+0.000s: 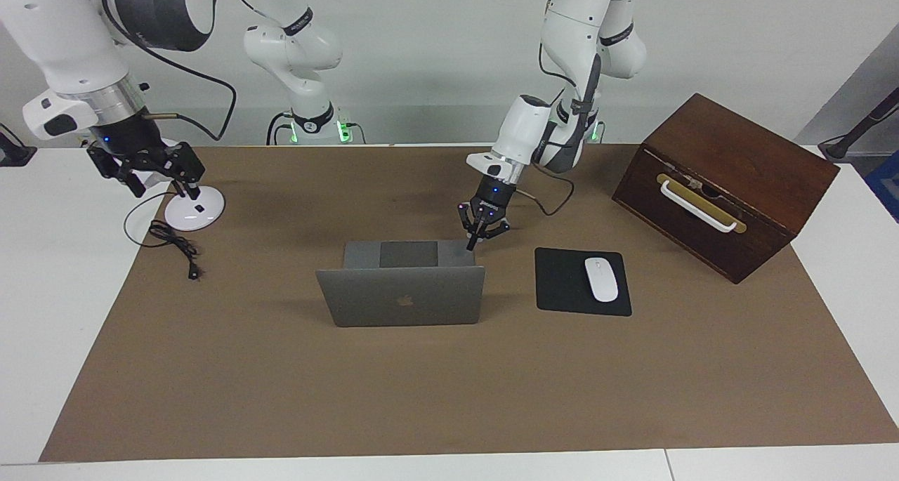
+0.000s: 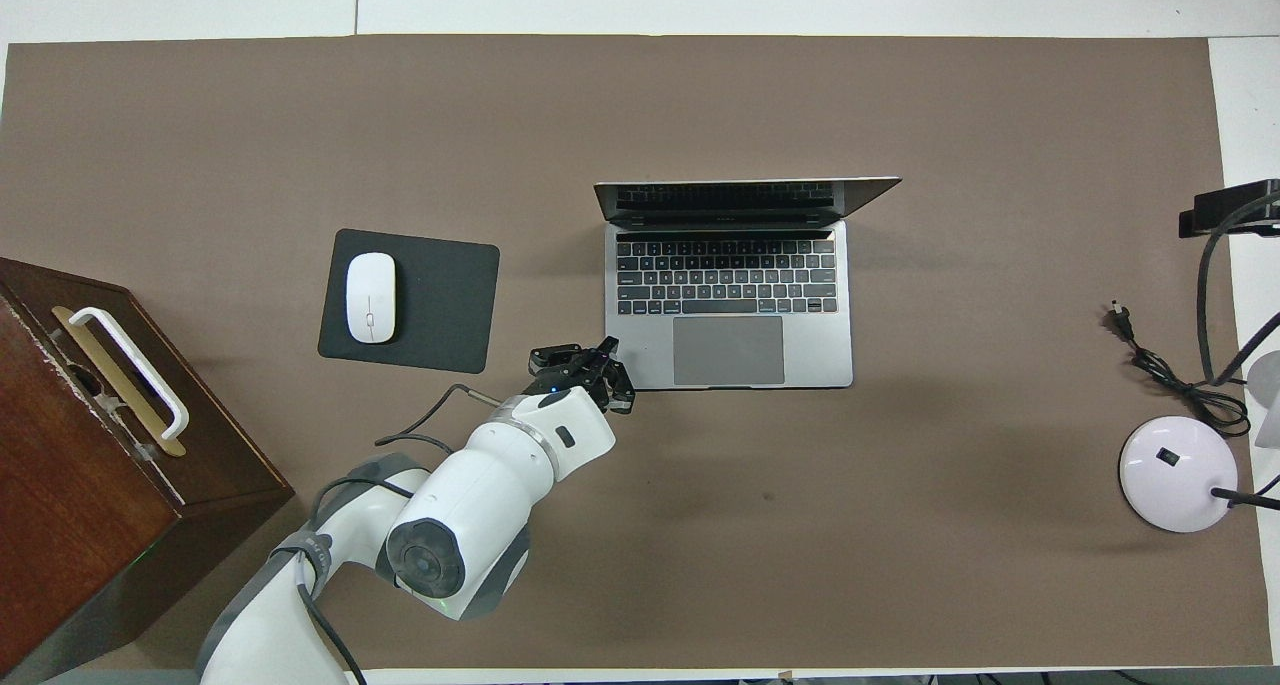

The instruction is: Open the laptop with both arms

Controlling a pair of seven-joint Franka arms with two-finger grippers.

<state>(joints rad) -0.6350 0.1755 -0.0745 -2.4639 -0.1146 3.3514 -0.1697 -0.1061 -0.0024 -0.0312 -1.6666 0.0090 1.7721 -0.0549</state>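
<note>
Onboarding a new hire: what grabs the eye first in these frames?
The open laptop mid-mat, lid up, with the shut left gripper at the corner of its base nearest the mouse pad. Then the open right gripper, up over the desk lamp, and the wooden box at the left arm's end.

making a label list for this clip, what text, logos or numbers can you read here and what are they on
No words or numbers can be read.
Apple logo, a sign without letters: on the lid of the laptop.
Laptop key legends: too small to read in the overhead view.
Dark lettering on the left arm and on the right arm: too small to read.
White mouse, wooden box, lamp base: no text visible.
</note>
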